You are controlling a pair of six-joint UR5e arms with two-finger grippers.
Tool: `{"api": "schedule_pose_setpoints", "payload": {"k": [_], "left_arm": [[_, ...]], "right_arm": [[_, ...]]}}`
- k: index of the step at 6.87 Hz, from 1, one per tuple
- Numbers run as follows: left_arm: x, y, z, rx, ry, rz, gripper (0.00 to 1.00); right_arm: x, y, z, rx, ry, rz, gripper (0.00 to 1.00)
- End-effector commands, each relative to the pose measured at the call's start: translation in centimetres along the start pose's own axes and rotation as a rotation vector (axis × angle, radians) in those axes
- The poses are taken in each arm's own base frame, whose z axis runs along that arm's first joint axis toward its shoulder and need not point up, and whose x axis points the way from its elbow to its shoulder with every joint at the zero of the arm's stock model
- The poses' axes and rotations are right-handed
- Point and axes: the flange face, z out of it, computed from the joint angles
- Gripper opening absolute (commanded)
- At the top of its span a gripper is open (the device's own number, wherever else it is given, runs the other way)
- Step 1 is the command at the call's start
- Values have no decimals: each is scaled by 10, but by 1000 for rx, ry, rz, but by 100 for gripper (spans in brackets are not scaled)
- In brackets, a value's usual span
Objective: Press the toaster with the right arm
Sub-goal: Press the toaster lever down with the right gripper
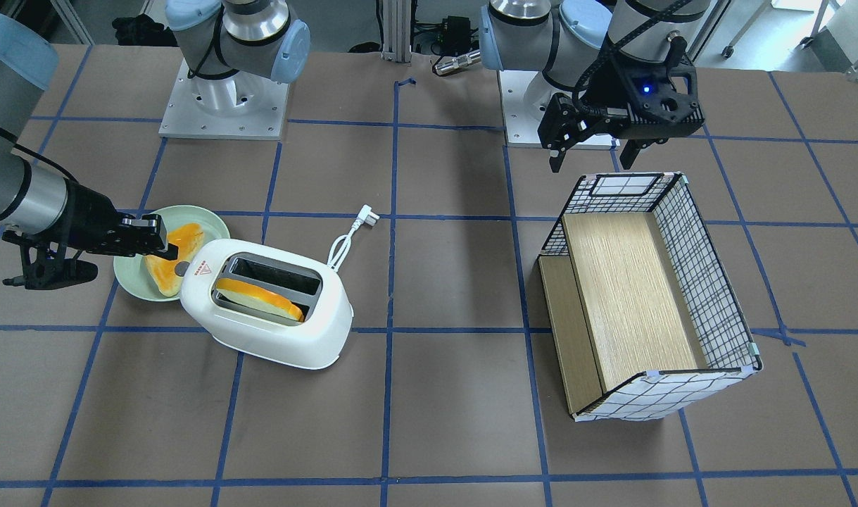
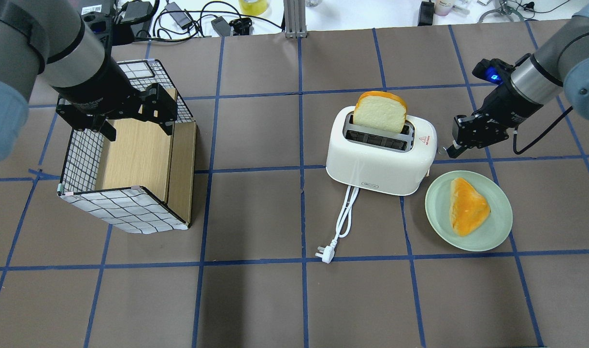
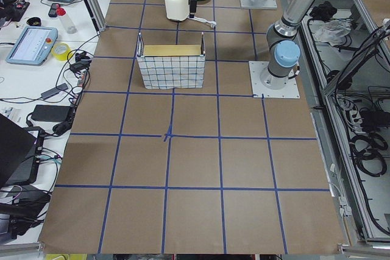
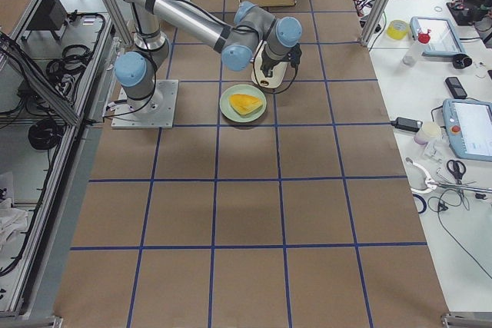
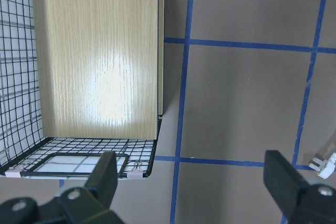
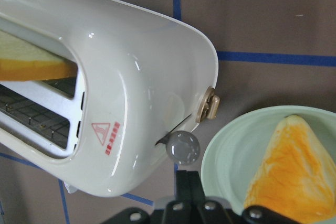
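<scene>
The toaster [image 2: 379, 159] stands on the counter [image 2: 255, 217] beside a green plate [image 2: 438, 218], its long axis aiming the lever end at the right arm [image 2: 536, 79] — whose fingers [image 6: 182, 186], pinched together on nothing, sit just beside the grey knob [image 6: 182, 147] — touching or not, I cannot tell.

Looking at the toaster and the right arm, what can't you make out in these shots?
Right wrist view: whether the right gripper touches the grey knob of the toaster; its tips sit just under the knob, so contact is unclear.
Exterior right view: the toaster is mostly hidden behind the wrist of the right arm.
Exterior left view: the knob is too small and far away.
</scene>
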Motion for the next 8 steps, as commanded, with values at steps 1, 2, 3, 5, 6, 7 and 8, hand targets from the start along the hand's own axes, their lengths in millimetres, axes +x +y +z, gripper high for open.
{"api": "schedule_pose_setpoints", "payload": {"k": [1,2,3,5,6,7,8], "left_arm": [[0,0,0,0,0,0,100],[0,0,1,-1,-1,0,100],[0,0,0,0,0,0,100],[0,0,0,0,0,0,100],[0,0,0,0,0,0,100],[0,0,0,0,0,0,100],[0,0,0,0,0,0,100]], "right_arm": [[-3,-2,1,17,-36,-1,0],[-3,-3,-1,22,-35,0,0],[-4,-3,-1,24,-36,-2,0],[-1,-7,2,35,-30,1,0],[0,-8,1,48,-25,-2,0],[0,-8,1,49,-24,-2,0],[2,-10,4,44,-26,0,0]]}}
